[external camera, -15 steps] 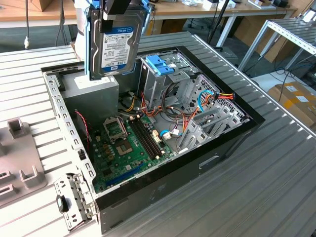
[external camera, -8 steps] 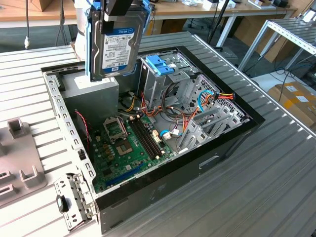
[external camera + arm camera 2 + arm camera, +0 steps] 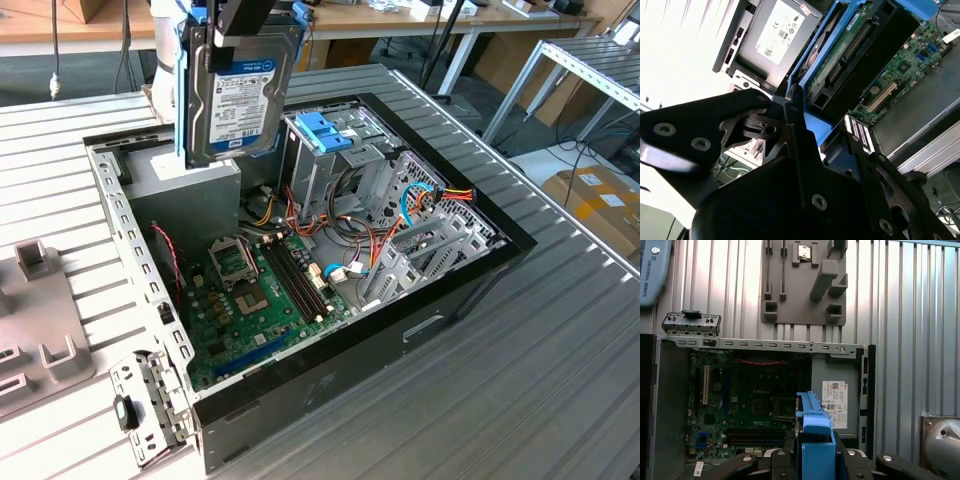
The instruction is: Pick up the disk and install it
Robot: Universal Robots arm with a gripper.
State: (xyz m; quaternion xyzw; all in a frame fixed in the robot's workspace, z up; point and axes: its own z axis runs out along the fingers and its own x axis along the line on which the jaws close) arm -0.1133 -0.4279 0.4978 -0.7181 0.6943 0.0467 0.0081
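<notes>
Blue-framed disk: the disk [image 3: 240,95] hangs upright in the air with its label facing the exterior view. It is above the far corner of the open computer case [image 3: 330,385], on the exterior view's left, over the grey power supply [image 3: 190,185], and touches nothing beneath it.
Grip: the gripper [image 3: 248,18] reaches in from above. In the second wrist view its fingers [image 3: 796,135] are clenched on the end of the blue carrier.
Done: the pick-up looks complete. The disk is clear of the ribbed metal surface [image 3: 560,380] and well apart from the grey fixture plate [image 3: 40,330] at the exterior view's left.
Probable bay: the grey drive cage [image 3: 310,180] with its light-blue bracket [image 3: 325,130] stands just to the exterior view's right of the disk, near it but not touching.
Left: the whole install. No part of the carrier sits in any slot yet.
Below: in the first wrist view the motherboard [image 3: 750,405] lies beneath the carrier's blue end.
</notes>
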